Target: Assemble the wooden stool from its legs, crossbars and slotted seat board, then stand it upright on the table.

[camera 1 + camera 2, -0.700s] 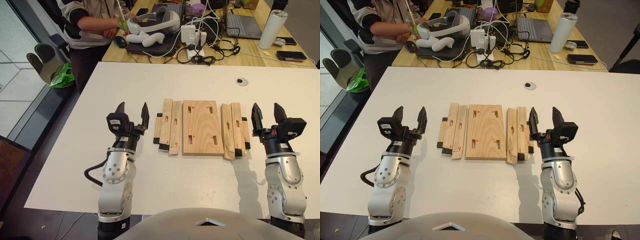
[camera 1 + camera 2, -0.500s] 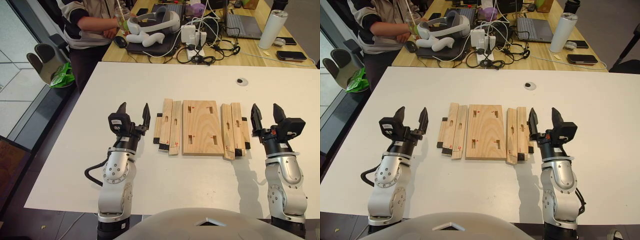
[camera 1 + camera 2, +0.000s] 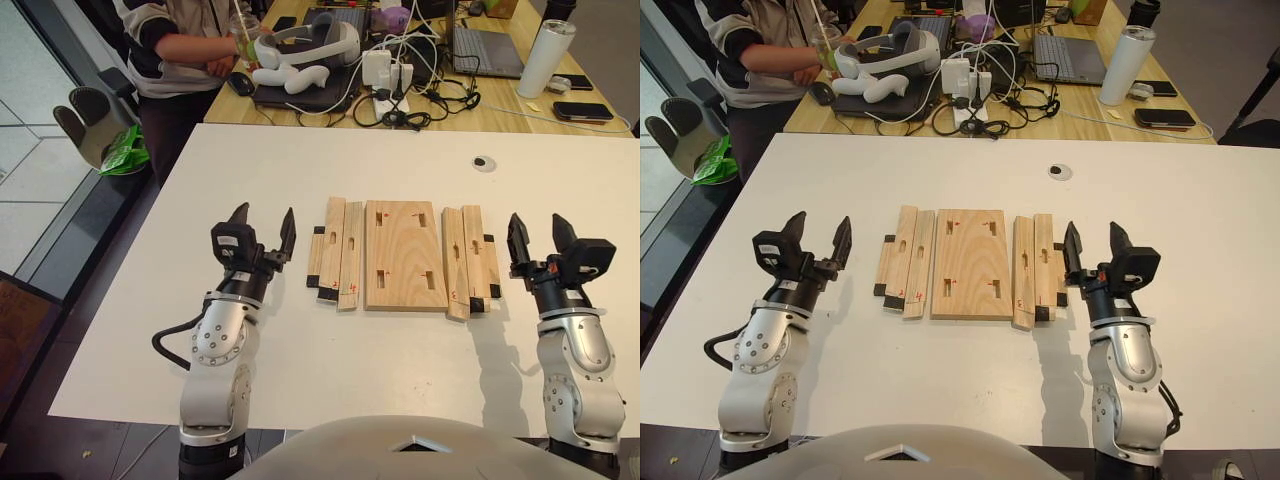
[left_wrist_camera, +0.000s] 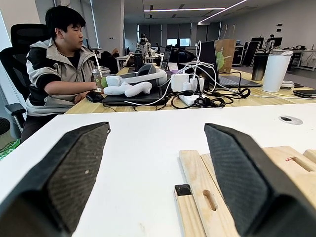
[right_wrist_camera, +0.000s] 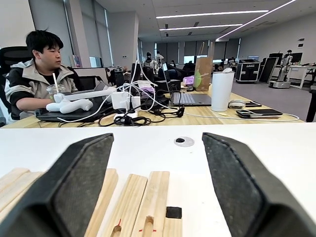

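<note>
Seat board [image 3: 405,256] lies flat on the table [image 3: 300,160], mid-width. Left trio of wooden pieces [image 3: 335,252] lies side by side just left of it; right trio of wooden pieces [image 3: 470,261] just right. Left gripper [image 3: 265,212] sits left of the left trio, right gripper [image 3: 536,220] right of the right trio, both apart from the wood. Cable grommet [image 3: 484,162] lies behind, rightward.

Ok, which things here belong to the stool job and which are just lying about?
Job: flat pale wooden seat board with four slots; wooden strips left of it; wooden strips right of it.
Lying about: white insulated tumbler; black phone; white headset; grey laptop.
</note>
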`<action>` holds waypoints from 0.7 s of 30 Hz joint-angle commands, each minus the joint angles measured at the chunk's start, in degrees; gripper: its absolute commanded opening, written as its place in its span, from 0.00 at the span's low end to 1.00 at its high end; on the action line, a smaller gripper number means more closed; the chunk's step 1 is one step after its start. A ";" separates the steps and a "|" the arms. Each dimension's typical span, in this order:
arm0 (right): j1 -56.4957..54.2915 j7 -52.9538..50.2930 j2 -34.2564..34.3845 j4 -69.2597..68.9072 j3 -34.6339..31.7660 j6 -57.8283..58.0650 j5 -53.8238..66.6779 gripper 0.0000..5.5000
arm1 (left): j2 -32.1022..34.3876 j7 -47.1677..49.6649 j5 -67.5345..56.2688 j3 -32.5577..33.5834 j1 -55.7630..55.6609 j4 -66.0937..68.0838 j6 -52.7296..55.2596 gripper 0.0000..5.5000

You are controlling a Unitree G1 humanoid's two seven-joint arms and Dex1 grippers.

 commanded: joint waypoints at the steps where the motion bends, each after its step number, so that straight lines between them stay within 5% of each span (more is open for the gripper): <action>1: -0.67 -0.24 -0.53 -0.46 -1.41 1.51 0.55 0.60 | 0.73 -0.33 -0.36 0.25 -0.27 -0.60 2.18 0.65; 21: 1.56 -0.88 1.95 -2.74 -0.07 1.87 -0.05 0.60 | -0.38 0.62 -0.60 -0.59 -1.44 -3.05 5.68 0.65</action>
